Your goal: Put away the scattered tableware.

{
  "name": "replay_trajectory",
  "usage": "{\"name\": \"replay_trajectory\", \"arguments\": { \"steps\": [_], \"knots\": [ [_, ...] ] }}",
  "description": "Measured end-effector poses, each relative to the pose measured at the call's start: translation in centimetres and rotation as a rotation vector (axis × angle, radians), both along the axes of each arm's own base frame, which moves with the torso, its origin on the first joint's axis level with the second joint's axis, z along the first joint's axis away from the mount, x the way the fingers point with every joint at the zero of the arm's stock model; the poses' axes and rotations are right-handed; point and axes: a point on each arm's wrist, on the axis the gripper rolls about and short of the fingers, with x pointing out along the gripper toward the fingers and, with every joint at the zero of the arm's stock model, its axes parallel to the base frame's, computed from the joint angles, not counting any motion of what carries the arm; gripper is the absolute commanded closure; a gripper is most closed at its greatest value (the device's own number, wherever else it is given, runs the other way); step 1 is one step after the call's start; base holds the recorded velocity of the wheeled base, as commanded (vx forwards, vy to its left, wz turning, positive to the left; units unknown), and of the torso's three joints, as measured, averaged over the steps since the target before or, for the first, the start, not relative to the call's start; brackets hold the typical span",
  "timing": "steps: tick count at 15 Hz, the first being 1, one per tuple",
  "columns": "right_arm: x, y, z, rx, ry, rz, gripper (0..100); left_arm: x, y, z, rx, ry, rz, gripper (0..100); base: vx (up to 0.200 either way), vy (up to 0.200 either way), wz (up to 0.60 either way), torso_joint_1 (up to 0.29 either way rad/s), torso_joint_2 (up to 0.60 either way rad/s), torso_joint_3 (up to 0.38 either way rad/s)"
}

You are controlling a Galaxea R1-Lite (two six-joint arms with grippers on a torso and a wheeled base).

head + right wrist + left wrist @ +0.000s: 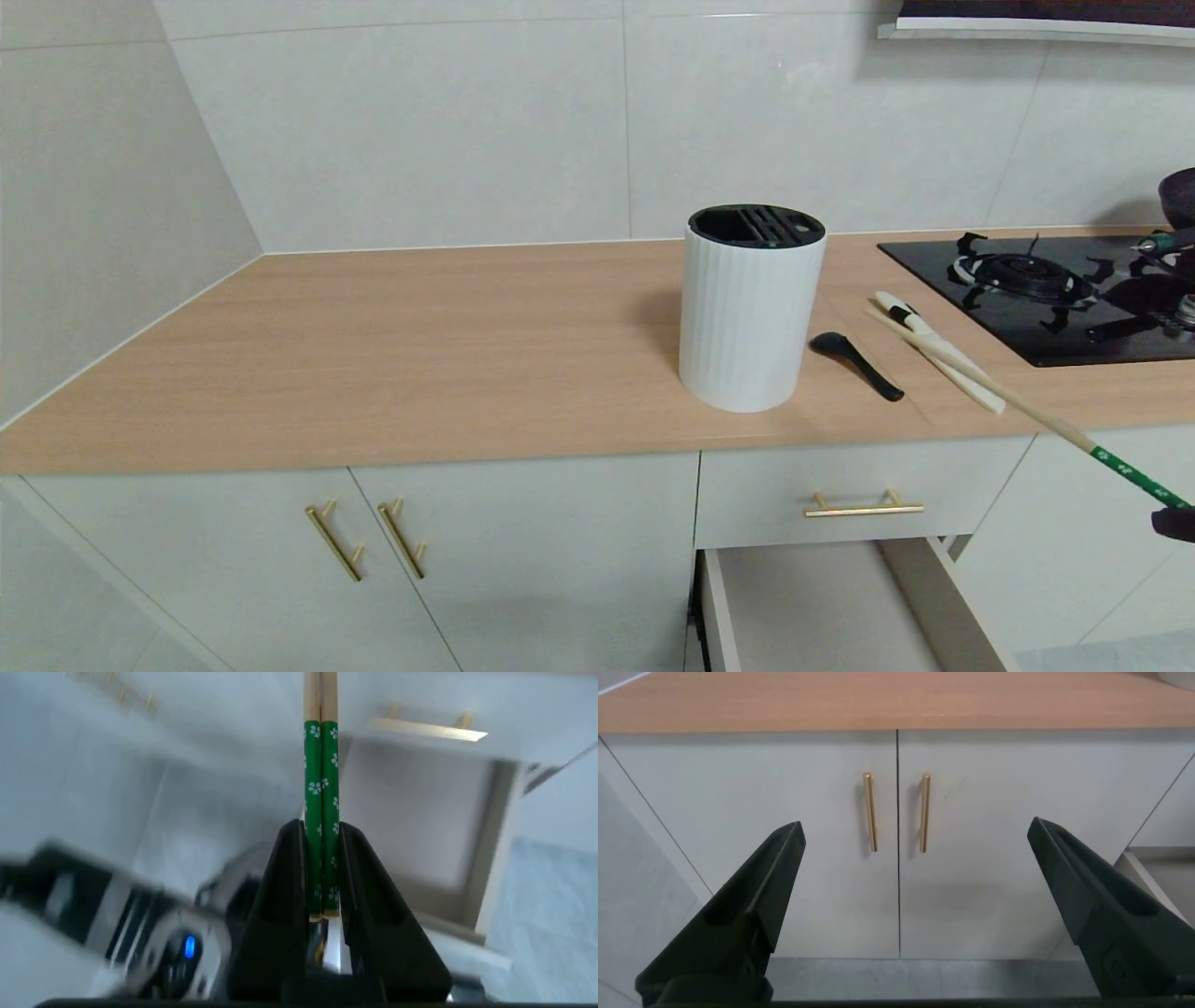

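Head view: chopsticks in the right gripper, not yet in the drawer.

To the right of the white ribbed holder [752, 313], the right gripper [1174, 523] is clamped on the green ends of a pair of chopsticks [1027, 411]. Their pale tips slant back over the counter [420, 355] toward the holder, crossing a white utensil [922, 329]. A black spoon [854, 362] lies just beside the holder's base. This looks like the carrying step for the chopsticks. The next move would call for bringing them down over the open drawer and laying them inside. Below the holder and to its left, the left gripper [915, 835] hangs with jaws wide apart, holding nothing, facing the cupboard doors [896, 896].
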Motion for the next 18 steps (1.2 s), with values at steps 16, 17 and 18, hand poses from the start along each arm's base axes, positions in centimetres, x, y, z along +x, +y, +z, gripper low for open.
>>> {"name": "replay_trajectory", "arguments": {
  "steps": [16, 17, 18],
  "knots": [
    [10.2, 6.5, -9.6, -0.276, 0.643, -0.034, 100, 0.0, 0.0, 0.0, 0.0, 0.0, 0.0, 0, 0.0, 0.0, 0.0, 0.0, 0.0, 0.0],
    [10.6, 6.7, -9.9, -0.268, 0.638, -0.053, 100, 0.0, 0.0, 0.0, -0.001, 0.0, 0.0, 0, 0.0, 0.0, 0.0, 0.0, 0.0, 0.0],
    [10.8, 6.8, -10.0, -0.265, 0.635, -0.068, 100, 0.0, 0.0, 0.0, 0.0, 0.001, 0.0, 0, 0.0, 0.0, 0.0, 0.0, 0.0, 0.0]
  ]
}}
